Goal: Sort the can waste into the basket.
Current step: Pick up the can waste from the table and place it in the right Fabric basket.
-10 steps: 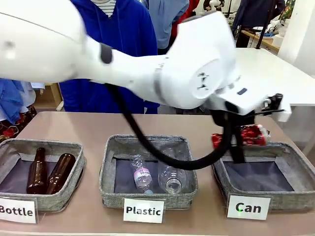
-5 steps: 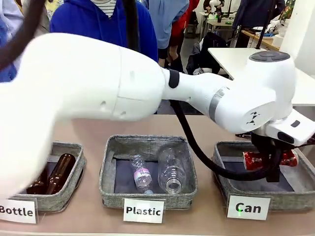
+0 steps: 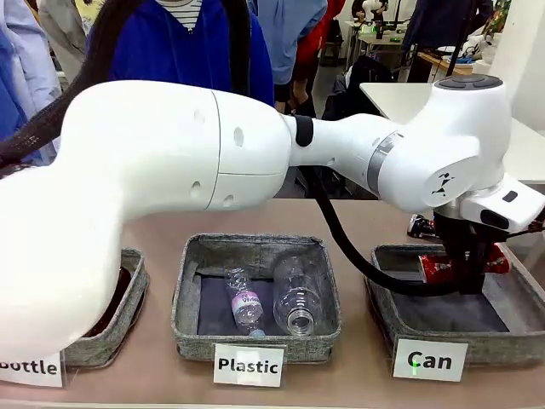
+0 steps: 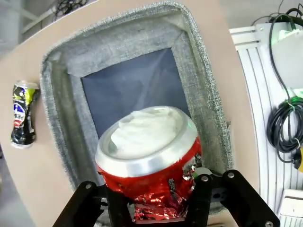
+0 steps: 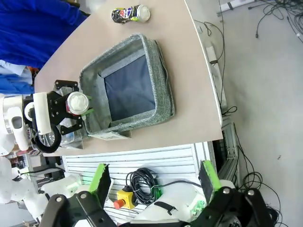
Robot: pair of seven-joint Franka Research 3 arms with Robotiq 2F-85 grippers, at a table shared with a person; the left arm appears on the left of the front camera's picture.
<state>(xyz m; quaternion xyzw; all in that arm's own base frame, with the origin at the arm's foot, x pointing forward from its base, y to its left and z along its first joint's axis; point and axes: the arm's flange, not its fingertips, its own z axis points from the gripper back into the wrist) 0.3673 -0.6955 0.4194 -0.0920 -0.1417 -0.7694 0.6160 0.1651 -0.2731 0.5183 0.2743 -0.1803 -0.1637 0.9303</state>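
Note:
My left arm reaches across the table to the basket (image 3: 384, 313) marked with a white "Can" card (image 3: 430, 360). Its gripper (image 3: 465, 269) is shut on the crushed red can (image 3: 436, 267), held low over the basket's dark bottom. In the left wrist view the red can (image 4: 150, 156) sits between the fingers of the left gripper (image 4: 152, 201), silver end facing the basket (image 4: 118, 52). The dark can with a yellow-green end (image 4: 22, 118) lies on the table just outside the basket (image 5: 163, 90), also seen from the right wrist (image 5: 130, 13). My right gripper (image 5: 155, 182) hangs open and empty beyond the table's end.
The "Plastic" basket (image 3: 189, 300) in the middle holds clear bottles. The "Bottle" basket (image 3: 119, 328) at left is mostly hidden behind my left arm. A person in blue (image 3: 187, 51) stands at the far side. Cables and a yellow button box (image 5: 125, 196) lie below the table end.
My left arm has swung right and come down, carrying the red can from above the basket's far left corner to low over its inside. The arm now covers the Bottle basket.

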